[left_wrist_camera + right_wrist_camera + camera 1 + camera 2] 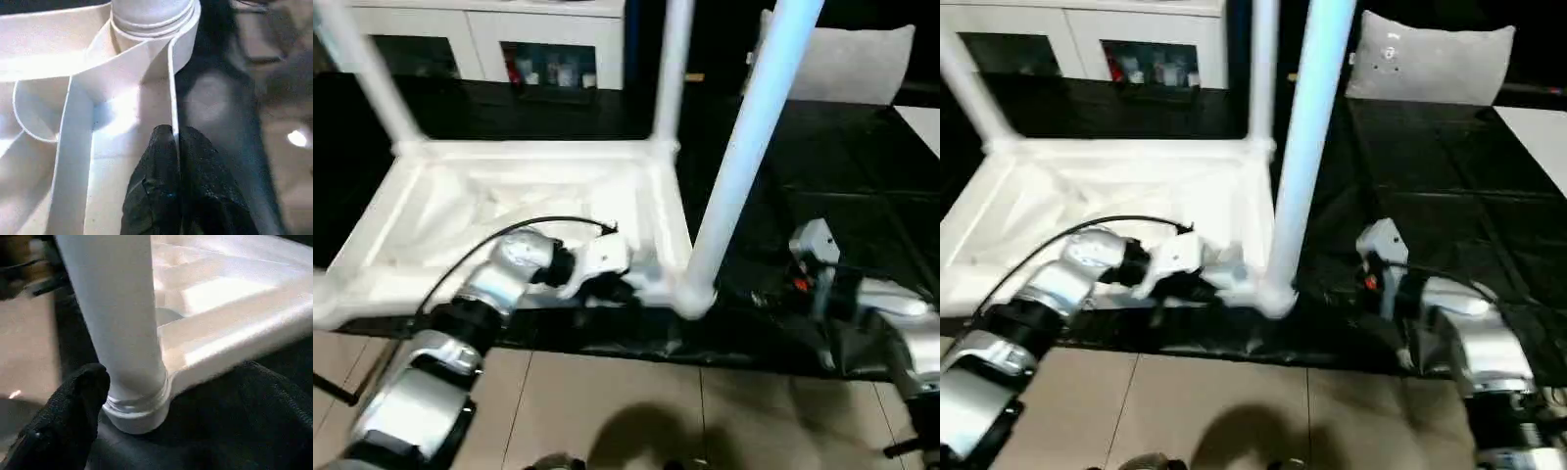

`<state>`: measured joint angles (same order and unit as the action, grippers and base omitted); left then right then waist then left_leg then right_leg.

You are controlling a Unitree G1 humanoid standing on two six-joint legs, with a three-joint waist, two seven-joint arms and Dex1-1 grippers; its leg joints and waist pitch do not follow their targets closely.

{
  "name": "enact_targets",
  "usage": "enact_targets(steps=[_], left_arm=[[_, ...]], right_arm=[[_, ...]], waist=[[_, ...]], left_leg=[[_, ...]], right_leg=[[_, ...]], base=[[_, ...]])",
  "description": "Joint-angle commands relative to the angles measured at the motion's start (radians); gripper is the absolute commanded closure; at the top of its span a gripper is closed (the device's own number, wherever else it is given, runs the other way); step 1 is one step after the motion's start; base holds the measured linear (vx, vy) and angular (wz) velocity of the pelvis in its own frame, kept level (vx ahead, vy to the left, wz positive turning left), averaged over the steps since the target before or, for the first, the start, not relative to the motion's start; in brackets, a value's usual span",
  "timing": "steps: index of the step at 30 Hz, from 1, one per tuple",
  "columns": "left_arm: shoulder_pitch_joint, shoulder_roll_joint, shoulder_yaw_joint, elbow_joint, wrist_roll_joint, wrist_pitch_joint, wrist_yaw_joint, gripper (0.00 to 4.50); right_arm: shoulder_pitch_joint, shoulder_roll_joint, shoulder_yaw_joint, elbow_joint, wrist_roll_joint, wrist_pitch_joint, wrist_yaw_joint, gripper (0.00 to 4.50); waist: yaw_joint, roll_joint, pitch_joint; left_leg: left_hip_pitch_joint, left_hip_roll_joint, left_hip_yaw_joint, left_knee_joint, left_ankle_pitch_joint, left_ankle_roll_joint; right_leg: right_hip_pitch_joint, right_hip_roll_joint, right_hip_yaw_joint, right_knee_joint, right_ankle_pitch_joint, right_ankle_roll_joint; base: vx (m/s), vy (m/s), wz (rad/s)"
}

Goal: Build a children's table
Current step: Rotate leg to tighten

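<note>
My left pincer [173, 142] is pinching the tabletop [440, 211] rim beside the near leg [744, 147]; my right pincer [146, 396] is standing spread at that leg.

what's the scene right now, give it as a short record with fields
tabletop: upside down on a black surface, ribbed underside up
legs: three standing in corner sockets: near right leg, far right leg, far left leg
left gripper: shut on the tabletop's rim, close to the near right socket
right gripper: beside the near right leg, one finger close by its base
cabinet: behind, glass doors
</note>
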<state>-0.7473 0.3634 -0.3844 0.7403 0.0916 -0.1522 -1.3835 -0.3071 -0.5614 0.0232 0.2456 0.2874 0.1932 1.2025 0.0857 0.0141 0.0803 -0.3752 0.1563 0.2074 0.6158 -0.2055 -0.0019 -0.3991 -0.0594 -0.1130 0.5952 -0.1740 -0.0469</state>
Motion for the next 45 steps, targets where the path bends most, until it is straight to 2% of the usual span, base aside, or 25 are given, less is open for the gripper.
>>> enact_targets(steps=[1,5,6,7,10,11,16,17,19,20,22,24,26,30,31,33,34,35,37,38,39,41,42,43,45], left_arm=[[-0.023,-0.003,-0.045,-0.012,0.009,-0.041,-0.067,4.5],[-0.035,0.009,-0.067,-0.019,-0.005,-0.064,-0.151,4.5],[-0.035,0.009,-0.067,-0.019,-0.005,-0.064,-0.151,4.5],[-0.042,0.007,-0.071,-0.019,-0.008,-0.073,-0.174,4.5],[-0.058,0.0,-0.074,-0.005,-0.005,-0.095,-0.193,4.5],[-0.065,-0.005,-0.074,0.004,-0.004,-0.104,-0.197,4.5],[-0.079,-0.015,-0.076,0.019,-0.004,-0.115,-0.203,4.5],[-0.08,-0.016,-0.075,0.022,-0.003,-0.117,-0.204,4.5],[-0.081,-0.014,-0.074,0.023,-0.004,-0.121,-0.21,4.5],[-0.081,-0.012,-0.074,0.022,-0.005,-0.123,-0.212,4.5],[-0.084,-0.011,-0.075,0.032,-0.004,-0.131,-0.214,4.5],[-0.086,-0.01,-0.075,0.038,-0.004,-0.135,-0.215,4.5],[-0.088,-0.007,-0.073,0.05,-0.002,-0.141,-0.213,4.5],[-0.085,-0.008,-0.059,0.06,-0.005,-0.129,-0.19,4.5],[-0.079,-0.014,-0.046,0.053,-0.014,-0.102,-0.168,4.5],[-0.074,-0.022,-0.034,0.046,-0.021,-0.074,-0.143,4.5],[-0.071,-0.032,-0.02,0.039,-0.029,-0.04,-0.115,4.5],[-0.068,-0.044,-0.006,0.033,-0.031,0.008,-0.074,4.5],[-0.06,-0.075,0.023,0.022,-0.047,0.091,-0.001,4.5],[-0.058,-0.086,0.032,0.017,-0.051,0.118,0.025,4.5],[-0.056,-0.091,0.036,0.014,-0.053,0.132,0.039,4.5],[-0.05,-0.127,0.048,-0.01,-0.042,0.212,0.124,4.5],[-0.05,-0.141,0.054,-0.015,-0.041,0.244,0.155,4.5],[-0.051,-0.15,0.058,-0.017,-0.041,0.263,0.172,4.5],[-0.067,-0.19,0.079,-0.008,-0.038,0.329,0.257,4.5]], right_arm=[[-0.016,-0.008,0.029,0.001,0.014,-0.012,0.062,0.22],[-0.053,-0.016,0.08,0.022,0.022,-0.009,0.177,0.44],[-0.053,-0.016,0.08,0.022,0.022,-0.009,0.177,0.53],[-0.069,-0.019,0.105,0.023,0.027,0.001,0.217,0.78],[-0.088,-0.02,0.136,0.032,0.025,0.001,0.263,0.83],[-0.096,-0.015,0.149,0.04,0.016,-0.006,0.278,1.08],[-0.115,0.001,0.174,0.061,-0.002,-0.017,0.304,1.46],[-0.119,0.002,0.176,0.065,-0.002,-0.016,0.308,1.56],[-0.129,0.001,0.187,0.072,0.003,-0.007,0.321,1.63],[-0.13,-0.001,0.191,0.072,0.005,0.001,0.327,1.84],[-0.135,-0.003,0.197,0.076,0.008,0.007,0.335,1.93],[-0.136,-0.003,0.199,0.079,0.008,0.008,0.338,1.99],[-0.139,-0.004,0.201,0.083,0.008,0.012,0.345,2.29],[-0.129,-0.005,0.201,0.067,0.018,0.036,0.338,2.43],[-0.117,0.002,0.19,0.046,0.028,0.061,0.314,2.49],[-0.109,0.011,0.18,0.029,0.035,0.095,0.279,2.49],[-0.104,0.028,0.167,0.02,0.031,0.123,0.221,2.5],[-0.094,0.05,0.151,0.003,0.035,0.153,0.163,2.5],[-0.08,0.108,0.131,-0.01,-0.002,0.163,0.008,2.5],[-0.078,0.128,0.125,-0.013,-0.013,0.172,-0.042,2.5],[-0.077,0.14,0.122,-0.013,-0.02,0.178,-0.07,2.51],[-0.091,0.228,0.09,-0.002,-0.041,0.231,-0.242,2.52],[-0.098,0.26,0.082,0.004,-0.053,0.242,-0.301,2.52],[-0.103,0.277,0.078,0.008,-0.061,0.248,-0.334,2.53],[-0.119,0.335,0.078,0.019,-0.085,0.257,-0.432,2.53]], waist=[[0.001,-0.012,-0.082],[0.006,-0.017,-0.082],[0.006,-0.016,-0.082],[0.006,-0.017,-0.083],[0.012,-0.014,-0.084],[0.013,-0.015,-0.085],[0.024,-0.014,-0.089],[0.027,-0.011,-0.09],[0.026,-0.012,-0.091],[0.028,-0.012,-0.09],[0.029,-0.009,-0.091],[0.028,-0.011,-0.091],[0.028,-0.01,-0.092],[0.028,-0.011,-0.091],[0.028,-0.015,-0.093],[0.029,-0.013,-0.093],[0.028,-0.017,-0.092],[0.029,-0.016,-0.091],[0.022,-0.015,-0.085],[0.017,-0.017,-0.085],[0.012,-0.016,-0.085],[-0.01,-0.015,-0.085],[-0.019,-0.016,-0.082],[-0.029,-0.018,-0.084],[-0.041,-0.016,-0.084]], left_leg=[[0.018,0.097,-0.046,-0.065,-0.087,0.124],[0.016,0.097,-0.046,-0.066,-0.096,0.111],[0.016,0.099,-0.047,-0.066,-0.092,0.109],[0.017,0.098,-0.046,-0.065,-0.088,0.109],[0.016,0.098,-0.046,-0.064,-0.078,0.112],[0.017,0.096,-0.045,-0.064,-0.074,0.115],[0.018,0.099,-0.047,-0.063,-0.06,0.111],[0.018,0.1,-0.047,-0.062,-0.055,0.111],[0.018,0.1,-0.047,-0.062,-0.055,0.111],[0.018,0.1,-0.046,-0.062,-0.058,0.11],[0.017,0.101,-0.048,-0.062,-0.054,0.11],[0.016,0.1,-0.047,-0.062,-0.055,0.111],[0.017,0.1,-0.047,-0.062,-0.06,0.108],[0.018,0.101,-0.048,-0.063,-0.065,0.1],[0.018,0.101,-0.047,-0.062,-0.061,0.098],[0.018,0.102,-0.047,-0.062,-0.057,0.098],[0.019,0.103,-0.047,-0.063,-0.056,0.094],[0.017,0.099,-0.048,-0.062,-0.06,0.092],[0.021,0.095,-0.048,-0.063,-0.102,0.059],[0.018,0.093,-0.05,-0.065,-0.107,0.04],[0.018,0.089,-0.052,-0.066,-0.109,0.036],[0.015,0.089,-0.055,-0.067,-0.111,0.022],[0.015,0.089,-0.056,-0.068,-0.117,0.017],[0.016,0.082,-0.056,-0.065,-0.13,0.016],[0.016,0.078,-0.051,-0.061,-0.117,0.032]], right_leg=[[0.056,-0.121,0.075,-0.071,-0.221,-0.181],[0.058,-0.124,0.074,-0.072,-0.239,-0.182],[0.058,-0.124,0.075,-0.069,-0.236,-0.182],[0.058,-0.124,0.075,-0.069,-0.23,-0.184],[0.057,-0.123,0.075,-0.067,-0.225,-0.182],[0.056,-0.122,0.074,-0.068,-0.22,-0.181],[0.056,-0.124,0.075,-0.061,-0.183,-0.192],[0.057,-0.125,0.075,-0.059,-0.171,-0.195],[0.057,-0.125,0.074,-0.059,-0.165,-0.197],[0.057,-0.125,0.075,-0.06,-0.167,-0.197],[0.058,-0.125,0.075,-0.058,-0.164,-0.196],[0.058,-0.124,0.074,-0.059,-0.161,-0.195],[0.059,-0.125,0.074,-0.06,-0.166,-0.194],[0.059,-0.124,0.074,-0.06,-0.174,-0.194],[0.061,-0.125,0.075,-0.058,-0.175,-0.194],[0.06,-0.125,0.075,-0.059,-0.177,-0.192],[0.059,-0.126,0.076,-0.059,-0.186,-0.192],[0.058,-0.126,0.074,-0.061,-0.201,-0.189],[0.055,-0.128,0.074,-0.076,-0.31,-0.164],[0.057,-0.128,0.073,-0.078,-0.351,-0.147],[0.059,-0.126,0.07,-0.081,-0.365,-0.141],[0.061,-0.125,0.07,-0.084,-0.373,-0.135],[0.057,-0.124,0.07,-0.085,-0.377,-0.136],[0.06,-0.126,0.069,-0.091,-0.4,-0.133],[0.058,-0.121,0.071,-0.093,-0.388,-0.136]], base=[[0.0,0.0,0.0],[0.0,0.0,0.0],[0.0,0.0,0.0],[0.0,0.0,0.0],[0.0,0.0,0.0],[0.0,0.0,0.0],[0.0,0.0,0.0],[0.0,0.0,0.0],[0.0,0.0,0.0],[0.0,0.0,0.0],[0.0,0.0,0.0],[0.0,0.0,0.0],[0.0,0.0,0.0],[0.0,0.0,0.0],[0.0,0.0,0.0],[0.0,0.0,0.0],[0.0,0.0,0.0],[0.0,0.0,0.0],[0.0,0.0,0.0],[0.0,0.0,0.0],[0.0,0.0,0.0],[0.0,0.0,0.0],[0.0,0.0,0.0],[0.0,0.0,0.0],[0.0,0.0,0.0]])
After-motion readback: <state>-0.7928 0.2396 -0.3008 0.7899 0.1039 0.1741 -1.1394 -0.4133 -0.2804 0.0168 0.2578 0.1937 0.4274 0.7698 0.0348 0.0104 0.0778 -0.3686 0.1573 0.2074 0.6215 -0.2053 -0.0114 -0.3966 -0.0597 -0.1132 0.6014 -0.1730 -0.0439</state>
